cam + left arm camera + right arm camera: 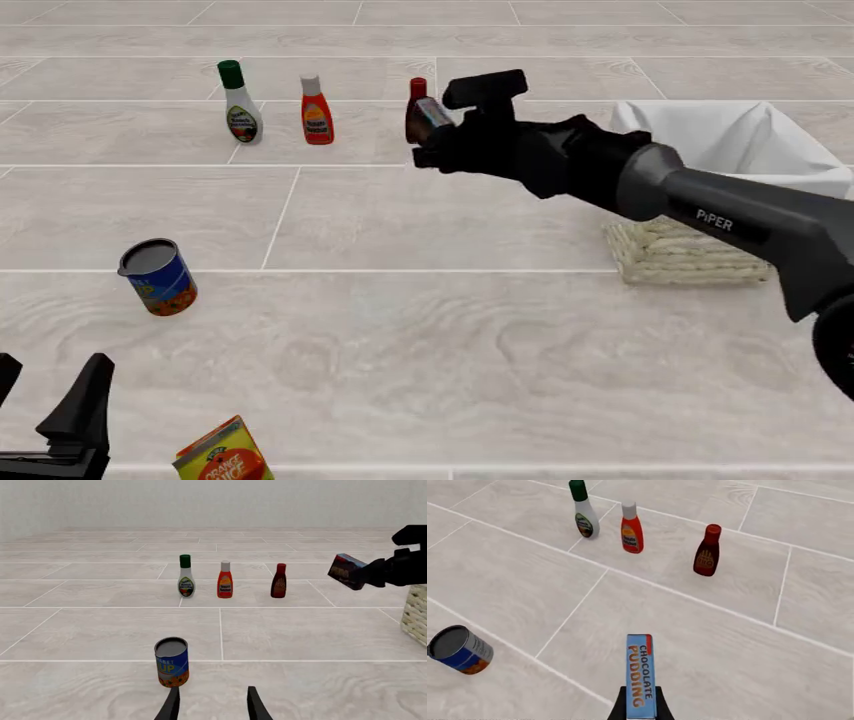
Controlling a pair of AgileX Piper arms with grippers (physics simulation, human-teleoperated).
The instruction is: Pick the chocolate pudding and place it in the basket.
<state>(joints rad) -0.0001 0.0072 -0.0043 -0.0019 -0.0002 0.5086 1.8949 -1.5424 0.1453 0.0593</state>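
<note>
Right tool: I have it clamped on the chocolate pudding, lifted off the table, short of the basket, near the dark red bottle | Left tool: fingers parted, holding nothing, near the can

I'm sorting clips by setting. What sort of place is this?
Probably a simulated tabletop test scene with a pale tile-patterned surface: grocery props like three sauce bottles, an upright can, a wicker basket, and a plain blank backdrop.
</note>
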